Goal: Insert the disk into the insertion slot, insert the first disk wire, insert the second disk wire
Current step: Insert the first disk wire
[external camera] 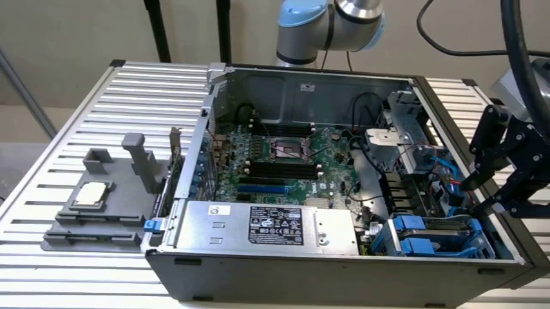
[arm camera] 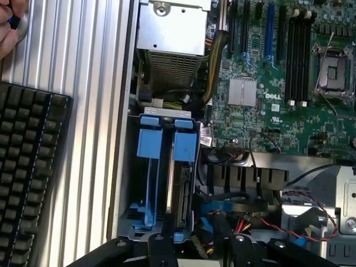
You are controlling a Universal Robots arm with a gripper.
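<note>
Blue-clipped and standing on edge, the disk (arm camera: 181, 194) appears seated in the insertion slot (external camera: 440, 235) at a corner of the computer case (external camera: 344, 273). The gripper (external camera: 509, 172) hovers just above, jaws spread and empty, its load apparently delivered.

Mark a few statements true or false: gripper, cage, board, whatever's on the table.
1. In the exterior view the gripper hangs over the right side of the case, near the cage. True.
2. The gripper holds a disk. False: it is open, with nothing between its fingers.
3. The cage has blue clips. True.
4. A cooler covers the CPU socket. False: the socket is bare.
5. A keyboard lies on the table beside the case. True.
</note>
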